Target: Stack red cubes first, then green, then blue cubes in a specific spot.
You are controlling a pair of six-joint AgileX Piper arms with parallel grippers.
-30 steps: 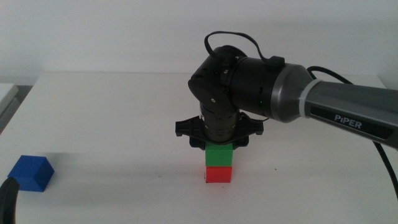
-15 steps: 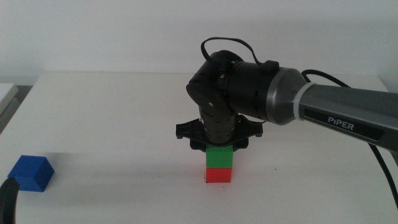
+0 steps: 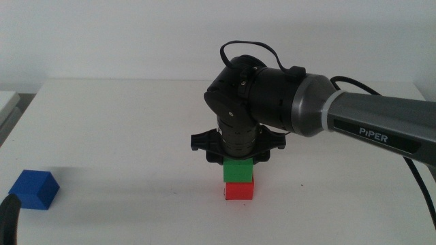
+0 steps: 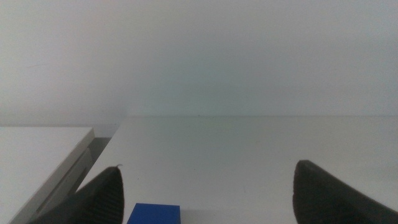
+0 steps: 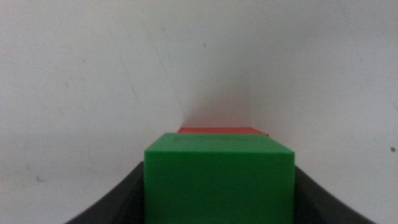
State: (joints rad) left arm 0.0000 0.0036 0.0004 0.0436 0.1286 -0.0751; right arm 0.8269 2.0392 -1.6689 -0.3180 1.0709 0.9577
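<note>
My right gripper [image 3: 238, 162] clamps the green cube [image 3: 239, 170] atop the red cube [image 3: 239, 191], frame centre | blue cube [image 3: 35, 188] lower left, left gripper [image 4: 205, 193] apart nearby | risk: uneven release tips the stack (alignment looks fair).

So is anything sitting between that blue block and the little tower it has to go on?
On the table nothing lies between the blue cube and the stack, but the right gripper sits over the green cube, covering its top.
</note>
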